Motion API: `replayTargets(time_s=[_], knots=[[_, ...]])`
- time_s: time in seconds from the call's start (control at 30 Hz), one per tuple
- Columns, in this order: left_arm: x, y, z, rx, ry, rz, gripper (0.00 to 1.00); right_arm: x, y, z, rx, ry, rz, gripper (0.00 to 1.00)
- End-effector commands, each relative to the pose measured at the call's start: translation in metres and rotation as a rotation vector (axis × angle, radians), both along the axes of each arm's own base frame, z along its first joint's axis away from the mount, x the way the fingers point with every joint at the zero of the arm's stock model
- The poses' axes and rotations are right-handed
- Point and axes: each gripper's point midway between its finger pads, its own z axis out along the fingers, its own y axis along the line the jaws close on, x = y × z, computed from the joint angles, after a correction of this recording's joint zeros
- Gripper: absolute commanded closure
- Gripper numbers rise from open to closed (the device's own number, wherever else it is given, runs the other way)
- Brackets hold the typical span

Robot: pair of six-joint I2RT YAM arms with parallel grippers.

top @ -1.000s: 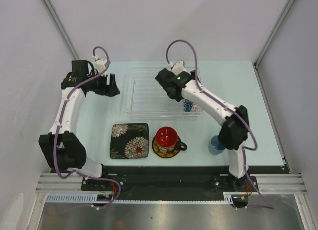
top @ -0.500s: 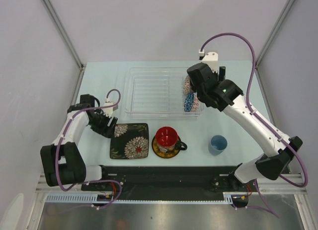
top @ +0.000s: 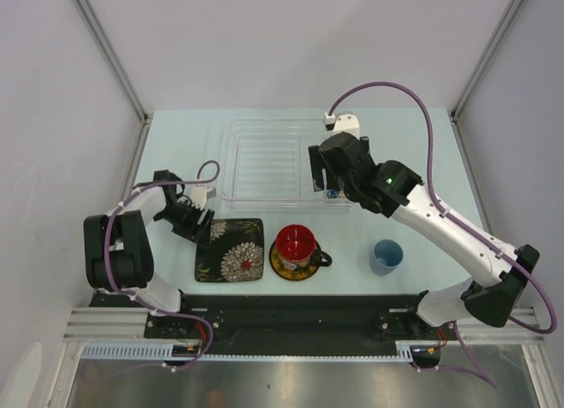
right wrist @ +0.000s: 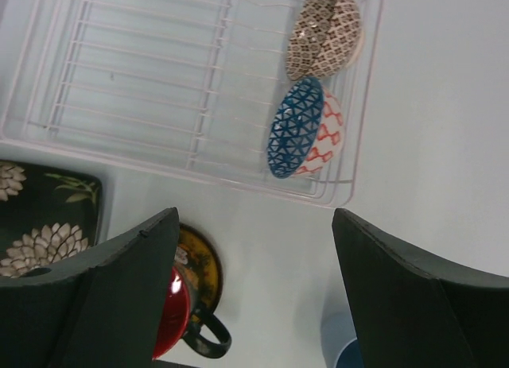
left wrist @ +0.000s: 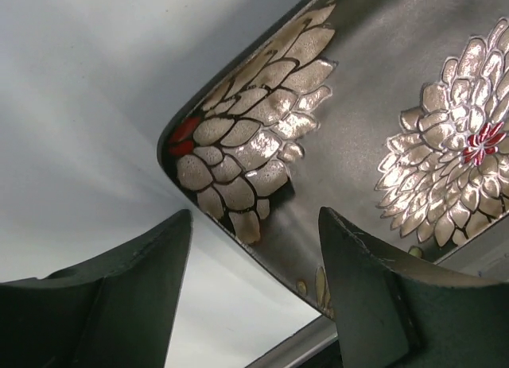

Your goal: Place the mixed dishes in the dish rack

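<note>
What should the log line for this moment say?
left jaws: open at plate corner | right jaws: open over rack | racked: beige bowl, blue bowl | waiting: plate, red cup, saucer, blue cup

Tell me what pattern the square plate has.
The square plate is black with pale, red-centred flowers; left wrist view shows it best.

Two bowls (right wrist: 296,128) in rack (right wrist: 143,74) right end; before rack: plate (top: 231,249) left, cup (top: 296,241) on saucer (top: 280,269), lone cup (top: 386,255) right.
</note>
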Motion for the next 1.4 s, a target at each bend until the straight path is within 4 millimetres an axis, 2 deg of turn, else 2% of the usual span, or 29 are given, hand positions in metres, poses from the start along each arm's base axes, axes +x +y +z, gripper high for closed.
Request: replayTargets(time_s=[0.0, 0.1, 0.17, 0.23, 0.27, 0.3, 0.33, 0.4, 0.43, 0.57, 0.6, 0.73, 0.83, 0.93, 0.97, 1.17, 1.27, 1.37], knots=[[0.021, -0.006, -0.003, -0.063, -0.043, -0.024, 0.30, -0.008, 0.019, 0.026, 0.086, -0.057, 0.076, 0.18], [0.024, -0.007, -0.008, -0.075, -0.048, -0.030, 0.30, -0.017, 0.037, 0.030, 0.093, -0.047, 0.166, 0.20], [0.026, -0.006, -0.011, -0.084, -0.049, -0.028, 0.30, -0.030, 0.058, 0.033, 0.120, -0.021, 0.296, 0.20], [0.027, -0.008, -0.017, -0.106, -0.034, -0.028, 0.34, -0.042, 0.080, 0.026, 0.148, 0.056, 0.420, 0.19], [0.027, -0.006, -0.018, -0.112, -0.029, -0.020, 0.38, -0.045, 0.087, 0.030, 0.159, 0.066, 0.453, 0.19], [0.028, -0.007, -0.019, -0.122, -0.030, -0.024, 0.51, -0.048, 0.093, 0.027, 0.161, 0.090, 0.477, 0.19], [0.028, -0.008, -0.023, -0.136, -0.020, -0.022, 0.58, -0.046, 0.100, 0.017, 0.150, 0.121, 0.483, 0.19], [0.030, -0.006, -0.025, -0.147, -0.013, -0.012, 0.75, -0.041, 0.106, 0.012, 0.135, 0.128, 0.477, 0.20], [0.029, -0.007, -0.024, -0.161, -0.003, -0.012, 0.79, -0.037, 0.109, 0.005, 0.118, 0.137, 0.467, 0.20], [0.032, 0.000, -0.024, -0.168, 0.001, 0.000, 0.93, -0.029, 0.112, 0.000, 0.093, 0.135, 0.451, 0.21], [0.033, 0.001, -0.024, -0.169, -0.002, 0.001, 1.00, -0.028, 0.111, -0.001, 0.088, 0.137, 0.447, 0.21], [0.036, 0.008, -0.016, -0.175, -0.012, 0.020, 1.00, -0.026, 0.112, -0.007, 0.082, 0.143, 0.444, 0.21], [0.041, 0.015, 0.001, -0.183, -0.039, 0.038, 1.00, -0.023, 0.113, -0.012, 0.071, 0.145, 0.439, 0.22], [0.049, 0.020, 0.032, -0.196, -0.094, 0.052, 1.00, -0.020, 0.113, -0.016, 0.054, 0.137, 0.442, 0.22], [0.058, 0.023, 0.046, -0.194, -0.129, 0.054, 1.00, -0.018, 0.113, -0.017, 0.056, 0.136, 0.440, 0.22], [0.075, 0.021, 0.130, -0.201, -0.305, 0.065, 1.00, -0.005, 0.116, -0.014, 0.092, 0.115, 0.454, 0.23], [0.082, 0.019, 0.154, -0.214, -0.356, 0.077, 0.99, -0.003, 0.122, -0.015, 0.127, 0.128, 0.505, 0.23], [0.083, 0.017, 0.164, -0.225, -0.370, 0.084, 1.00, -0.001, 0.130, -0.012, 0.156, 0.126, 0.548, 0.20]])
